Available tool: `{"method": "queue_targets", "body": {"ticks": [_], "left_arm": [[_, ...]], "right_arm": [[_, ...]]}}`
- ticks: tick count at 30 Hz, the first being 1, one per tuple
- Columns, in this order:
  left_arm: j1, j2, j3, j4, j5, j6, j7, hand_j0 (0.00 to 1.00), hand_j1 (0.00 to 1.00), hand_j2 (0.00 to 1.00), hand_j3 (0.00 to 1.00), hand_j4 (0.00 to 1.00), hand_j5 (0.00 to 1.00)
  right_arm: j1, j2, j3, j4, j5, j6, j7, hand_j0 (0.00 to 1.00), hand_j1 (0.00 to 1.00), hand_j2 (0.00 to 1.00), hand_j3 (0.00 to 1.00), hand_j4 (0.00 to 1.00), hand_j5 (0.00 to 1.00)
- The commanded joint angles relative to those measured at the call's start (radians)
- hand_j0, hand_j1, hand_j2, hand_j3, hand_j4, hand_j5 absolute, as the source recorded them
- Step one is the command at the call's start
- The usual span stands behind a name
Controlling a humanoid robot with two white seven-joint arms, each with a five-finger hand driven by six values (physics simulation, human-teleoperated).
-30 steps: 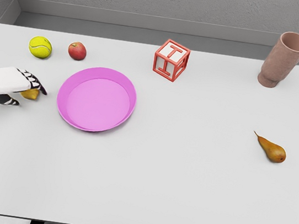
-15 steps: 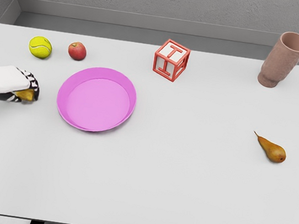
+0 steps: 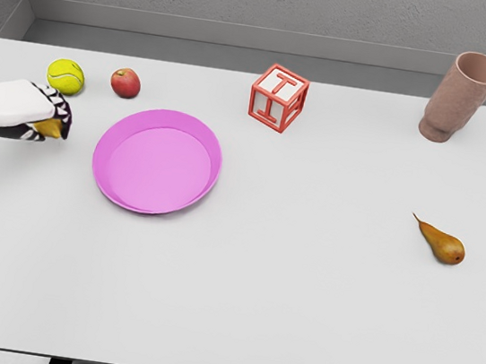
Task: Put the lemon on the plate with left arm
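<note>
My left hand (image 3: 39, 120) comes in from the left edge, its fingers curled around a yellow lemon (image 3: 49, 128) of which only a small patch shows. Hand and lemon are lifted a little above the table, left of the pink plate (image 3: 157, 160). The plate holds nothing. The right arm is out of view.
A yellow-green tennis ball (image 3: 65, 76) and a red apple (image 3: 126, 82) lie just behind the hand and the plate. A red letter cube (image 3: 278, 97) stands at the back middle, a pink-brown cup (image 3: 461, 96) at the back right, a pear (image 3: 442, 243) at the right.
The left hand's fingers closed around the lemon, then the hand rose with it, shifting upward in the picture toward the tennis ball.
</note>
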Motion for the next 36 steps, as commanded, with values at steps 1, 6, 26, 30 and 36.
{"method": "queue_targets", "body": {"ticks": [1,6,26,30,36], "left_arm": [[0.0,-0.013,0.005,-0.013,0.008,0.002,0.001,0.44,0.44,0.44,0.44,0.44,0.44],[0.003,-0.05,0.015,-0.093,0.014,0.002,0.001,0.44,0.44,0.44,0.44,0.44,0.44],[0.014,-0.168,-0.02,-0.191,0.014,0.002,-0.028,1.0,1.0,1.0,1.0,1.0,1.0],[0.017,-0.105,0.035,-0.178,0.039,0.002,-0.028,1.0,1.0,1.0,1.0,1.0,1.0],[0.055,0.013,0.166,-0.079,0.1,0.002,-0.028,1.0,1.0,1.0,1.0,1.0,1.0]], "right_arm": [[0.0,0.0,0.0,0.002,0.0,0.0,0.0,1.0,1.0,1.0,1.0,1.0,1.0],[0.0,0.0,0.0,0.0,0.0,0.0,0.0,1.0,1.0,1.0,1.0,1.0,1.0],[0.0,0.0,0.0,0.0,0.0,0.0,0.0,1.0,1.0,1.0,1.0,1.0,1.0],[0.0,0.0,0.0,0.0,0.0,0.0,0.0,1.0,1.0,1.0,1.0,1.0,1.0],[0.0,0.0,0.0,0.0,0.0,0.0,0.0,1.0,1.0,1.0,1.0,1.0,1.0]]}}
